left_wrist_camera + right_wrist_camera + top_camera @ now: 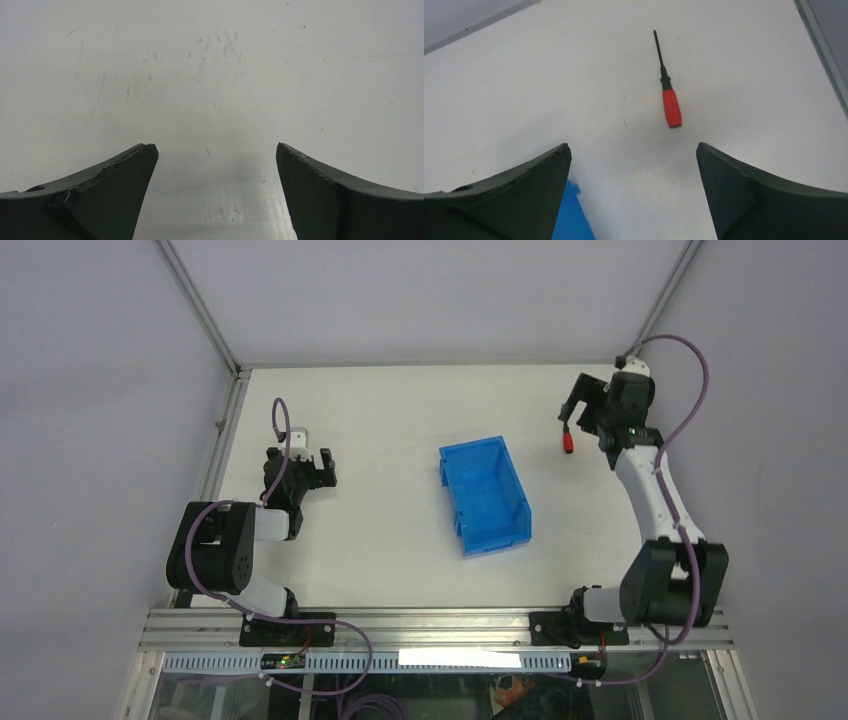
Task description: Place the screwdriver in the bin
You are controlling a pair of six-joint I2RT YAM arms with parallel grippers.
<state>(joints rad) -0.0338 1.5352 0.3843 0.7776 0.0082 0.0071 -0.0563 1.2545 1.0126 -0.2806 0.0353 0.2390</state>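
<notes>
Surveying from the top view: a white table (380, 410) carries all items. The bin (486, 490), bright blue, sits near the table's middle, skewed to the table's edges.

The left arm (225, 550) is folded over the left part of the table, well apart from the bin. The right arm (650, 490) reaches to the far right corner area.

The left gripper (216, 150) has its fingers (115, 185) spread wide, with only bare, scuffed table surface between and ahead of them. It holds nothing.

The right gripper (633, 147) is likewise spread wide and holds nothing. It hangs above the table, with a blue corner of the bin showing at the lower left of its wrist view.

The screwdriver (665, 80) lies flat on the table to the right of the bin and outside it. In the right wrist view it lies ahead of the fingertips, slightly right of centre, not between them and not touched. Its red handle points back toward the gripper and its thin black shaft points away. From the top view only the red handle shows clearly, just beside the right gripper.
</notes>
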